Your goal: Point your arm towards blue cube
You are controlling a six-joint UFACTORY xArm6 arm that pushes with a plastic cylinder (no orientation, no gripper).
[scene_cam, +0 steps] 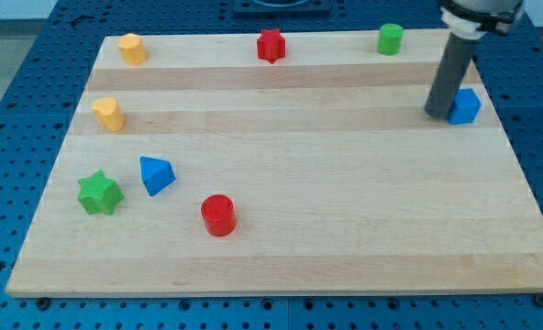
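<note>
Blue perforated metal frames the pale wooden surface [345, 211] you are working over. Your arm carries no jaws, only a dark rod, and you have my tip [436, 114] standing at the view's right, touching the left side of the blue cube [465, 106]. Along the view's top edge you see a green cylinder [390, 39], a red star [271, 45] and a yellow block [132, 49]. Well apart from the rod, at the view's left, sit a second yellow block [109, 114], a blue triangular block [156, 174], a green star [100, 193] and a red cylinder [218, 215].
</note>
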